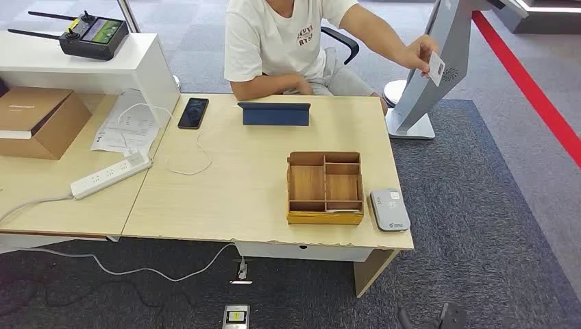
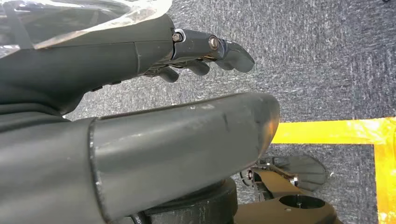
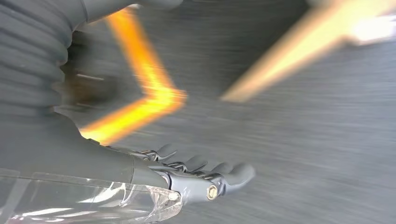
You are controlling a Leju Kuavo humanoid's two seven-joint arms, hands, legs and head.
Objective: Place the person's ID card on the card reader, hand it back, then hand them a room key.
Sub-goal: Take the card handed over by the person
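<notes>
A person in a white T-shirt sits behind the light wooden desk point(image 1: 226, 199) and holds a white ID card point(image 1: 436, 68) out past the desk's far right corner, in front of a grey kiosk. The grey card reader point(image 1: 390, 209) lies at the desk's front right corner, beside a wooden compartment box point(image 1: 325, 187); what the box holds I cannot make out. My left hand point(image 2: 116, 65) hangs over grey carpet, fingers apart and holding nothing. My right hand point(image 3: 187, 177) is also low over the carpet with its fingers stretched out, in a blurred picture; its dark tips point(image 1: 449, 317) show below the desk.
A folded blue tablet case point(image 1: 274, 113) and a black phone point(image 1: 193, 112) lie at the desk's far side. A white power strip point(image 1: 109, 175), papers and a cardboard box point(image 1: 38, 120) sit to the left. The grey kiosk point(image 1: 438, 62) stands at the right on carpet.
</notes>
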